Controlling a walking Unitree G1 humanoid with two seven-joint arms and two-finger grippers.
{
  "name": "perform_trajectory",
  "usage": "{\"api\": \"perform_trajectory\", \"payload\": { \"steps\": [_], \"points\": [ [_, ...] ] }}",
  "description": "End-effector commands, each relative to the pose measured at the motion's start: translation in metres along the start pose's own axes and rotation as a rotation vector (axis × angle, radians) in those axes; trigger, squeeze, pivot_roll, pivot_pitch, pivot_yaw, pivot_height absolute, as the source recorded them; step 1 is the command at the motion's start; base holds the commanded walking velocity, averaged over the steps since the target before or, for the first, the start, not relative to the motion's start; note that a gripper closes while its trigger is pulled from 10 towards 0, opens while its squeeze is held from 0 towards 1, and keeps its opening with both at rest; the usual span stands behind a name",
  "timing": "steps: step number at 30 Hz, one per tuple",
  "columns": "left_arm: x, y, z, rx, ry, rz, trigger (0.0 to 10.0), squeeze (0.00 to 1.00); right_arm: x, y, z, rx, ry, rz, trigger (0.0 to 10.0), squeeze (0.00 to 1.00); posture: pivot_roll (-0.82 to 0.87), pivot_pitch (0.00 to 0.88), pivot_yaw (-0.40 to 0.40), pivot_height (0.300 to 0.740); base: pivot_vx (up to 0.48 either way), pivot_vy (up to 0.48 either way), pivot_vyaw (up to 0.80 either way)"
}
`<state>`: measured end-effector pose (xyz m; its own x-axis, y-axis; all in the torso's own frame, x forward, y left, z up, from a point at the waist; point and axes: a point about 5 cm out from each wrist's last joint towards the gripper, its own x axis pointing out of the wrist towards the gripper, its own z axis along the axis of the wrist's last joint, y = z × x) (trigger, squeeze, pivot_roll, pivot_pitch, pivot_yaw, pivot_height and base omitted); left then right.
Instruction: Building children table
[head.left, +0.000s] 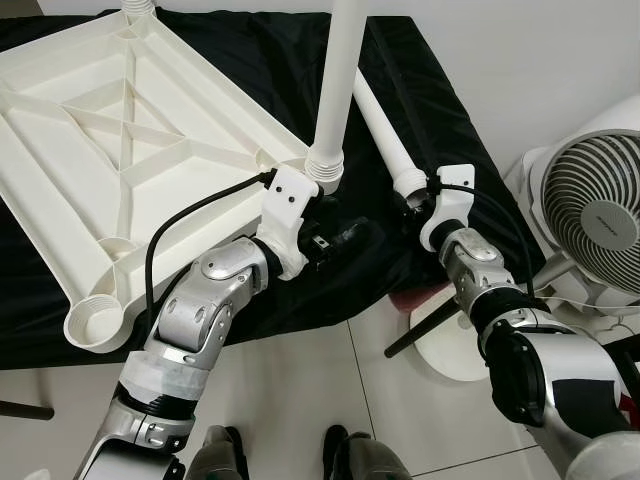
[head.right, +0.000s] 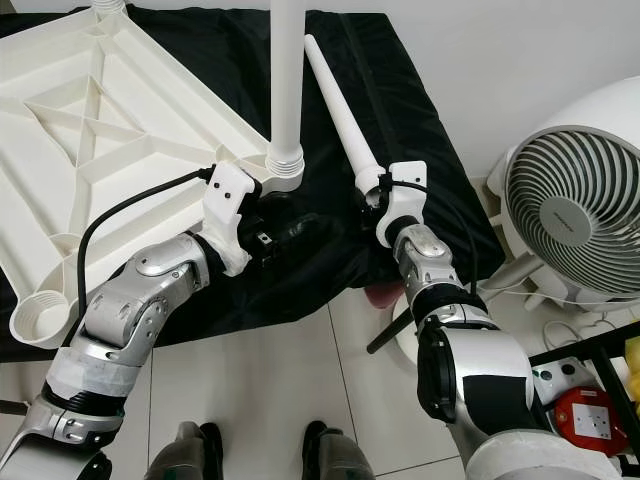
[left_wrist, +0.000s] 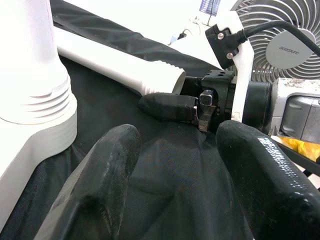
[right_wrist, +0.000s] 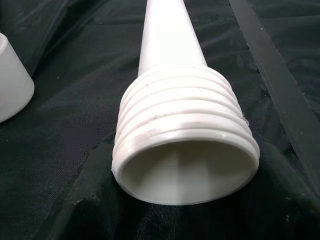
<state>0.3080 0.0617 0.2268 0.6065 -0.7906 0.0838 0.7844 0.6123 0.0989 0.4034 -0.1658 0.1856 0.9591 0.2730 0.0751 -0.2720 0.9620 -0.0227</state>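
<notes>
Nearest, on the pale tiled floor (head.left: 330, 390), the robot's own dark feet (head.left: 285, 455). Above them, over the near edge of the black cloth (head.left: 250, 60), the left gripper (head.left: 345, 240), its two black fingers (left_wrist: 100, 185) spread apart with only cloth between them, just beside the base of the upright white plastic table leg (head.left: 338, 90) screwed into the corner socket. To the right, the right gripper (head.right: 372, 195) closed on the threaded end of the loose white plastic table leg (head.right: 335, 105), lying slanted on the cloth, its open ribbed mouth facing the wrist camera. Farther left, the upside-down white plastic tabletop (head.left: 110, 130) with crossed ribs, one empty round socket (head.left: 95, 323) at its near corner. At the right side, a white floor fan (head.right: 575, 215).
</notes>
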Motion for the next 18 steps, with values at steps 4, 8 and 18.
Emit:
{"api": "perform_trajectory", "payload": {
  "steps": [4,8,18],
  "points": [
    [0.0,-0.002,-0.002,0.017,0.001,-0.014,10.0,0.0,-0.006,-0.006,0.003,0.02,-0.105,-0.033,10.0,0.0,0.04,0.23,-0.087,0.74,0.0,0.0,0.0],
    [0.001,-0.003,-0.002,0.015,-0.004,-0.016,10.0,0.0,-0.009,-0.005,0.011,0.011,-0.196,-0.033,10.0,0.0,0.04,0.222,-0.087,0.74,0.0,0.0,0.0],
    [-0.001,0.01,0.012,-0.056,-0.072,-0.05,10.0,0.0,-0.026,-0.003,0.052,-0.055,-0.524,-0.065,10.0,0.0,0.04,0.162,-0.078,0.74,0.0,0.0,0.0]
  ]
}}
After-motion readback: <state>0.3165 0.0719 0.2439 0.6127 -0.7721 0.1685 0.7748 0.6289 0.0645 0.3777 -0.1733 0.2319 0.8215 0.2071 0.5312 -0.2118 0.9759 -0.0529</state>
